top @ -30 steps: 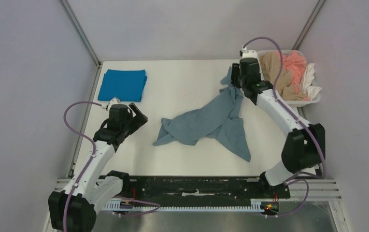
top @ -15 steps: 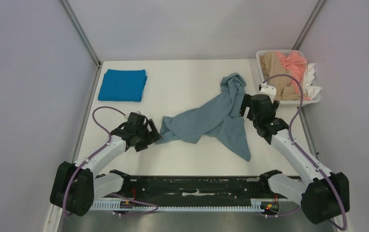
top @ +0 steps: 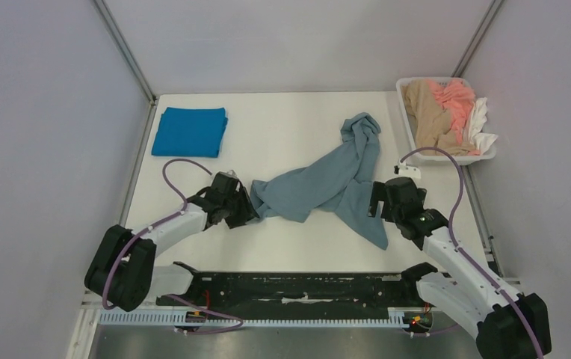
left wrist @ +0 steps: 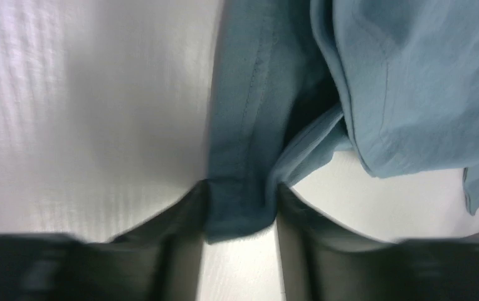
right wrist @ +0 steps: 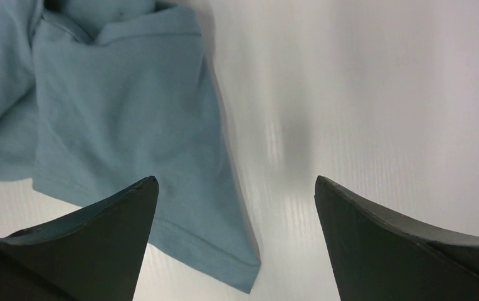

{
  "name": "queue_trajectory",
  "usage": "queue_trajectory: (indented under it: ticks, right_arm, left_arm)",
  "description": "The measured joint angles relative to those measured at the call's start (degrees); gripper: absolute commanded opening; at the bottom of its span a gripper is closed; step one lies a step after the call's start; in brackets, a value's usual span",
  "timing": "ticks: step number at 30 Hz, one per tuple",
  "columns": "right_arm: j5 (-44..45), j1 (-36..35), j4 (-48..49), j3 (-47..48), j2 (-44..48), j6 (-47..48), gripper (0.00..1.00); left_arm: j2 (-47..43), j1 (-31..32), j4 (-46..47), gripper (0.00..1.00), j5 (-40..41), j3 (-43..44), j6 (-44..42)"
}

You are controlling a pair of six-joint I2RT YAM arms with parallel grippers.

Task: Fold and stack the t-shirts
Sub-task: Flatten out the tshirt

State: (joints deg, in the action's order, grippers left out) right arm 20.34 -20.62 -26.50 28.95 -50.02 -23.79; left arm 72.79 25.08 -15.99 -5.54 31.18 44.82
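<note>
A dusty grey-blue t-shirt (top: 320, 183) lies crumpled across the middle of the white table. My left gripper (top: 244, 209) is low at its left end. In the left wrist view the gripper (left wrist: 240, 194) is closing on a hemmed fold of that t-shirt (left wrist: 243, 157), and cloth fills the gap between both fingers. My right gripper (top: 377, 202) stands open beside the shirt's right flap. In the right wrist view that gripper (right wrist: 236, 182) hangs wide over the flap's hemmed corner (right wrist: 224, 251), holding nothing. A cobalt blue t-shirt (top: 190, 132) lies folded at the far left.
A white basket (top: 447, 158) at the far right corner holds tan, pink and white cloth. Grey walls with metal posts close in the table on three sides. A black rail (top: 305, 288) runs along the near edge between the arm bases.
My left gripper swung right to the shirt's left end and began closing on the fold. My right gripper let go of the shirt's far end, opened wide and drew back to the right flap.
</note>
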Motion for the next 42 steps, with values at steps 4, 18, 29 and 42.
queue_trajectory:
  ticks: [4,18,29,42]
  right_arm:
    - [-0.1,-1.0,-3.6,-0.3,0.4,-0.8,0.98]
    - [-2.7,-12.7,-12.7,-4.1,-3.8,-8.7,0.91]
    - [-4.0,-12.7,-1.4,-7.5,-4.8,-9.3,0.00]
    - [-3.0,-12.3,4.0,-0.8,-6.3,-6.4,0.00]
  left_arm:
    - [1.1,2.5,1.3,0.02,-0.8,-1.0,-0.5]
    - [-3.6,3.6,-0.3,0.02,0.8,-3.1,-0.6]
    - [-5.1,3.7,-1.2,0.02,1.0,-4.3,-0.6]
    - [-0.5,3.6,-2.1,0.02,6.3,1.5,-0.5]
